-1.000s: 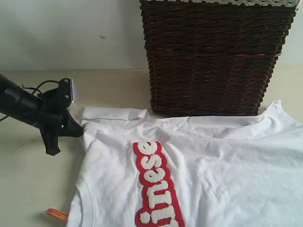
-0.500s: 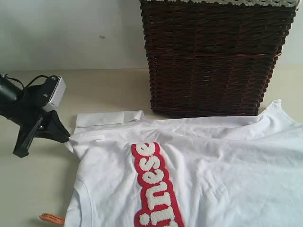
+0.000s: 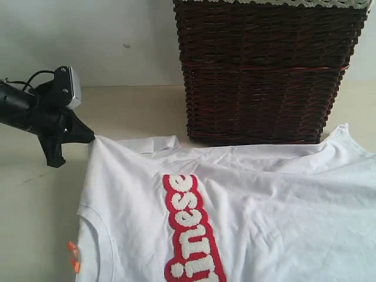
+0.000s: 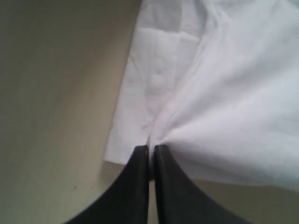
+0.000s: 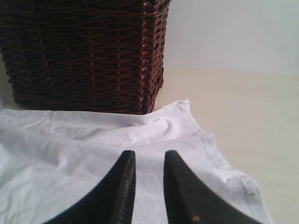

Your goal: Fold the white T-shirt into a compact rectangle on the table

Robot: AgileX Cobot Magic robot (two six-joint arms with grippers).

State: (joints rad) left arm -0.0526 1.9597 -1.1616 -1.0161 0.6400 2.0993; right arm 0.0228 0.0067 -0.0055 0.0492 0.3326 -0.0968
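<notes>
At the left of the worktop [image 3: 35,211], my left claw [image 3: 90,138] clamps a corner of the white T-shirt [image 3: 276,200]; my right claw [image 5: 148,161] hangs part-open over it, seemingly empty.

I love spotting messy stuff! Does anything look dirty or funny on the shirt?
Yes. The white T-shirt has little dark smudges along one edge, seen in the right wrist view. Also, the left claw pinches a corner, bunching the cloth there.
</notes>
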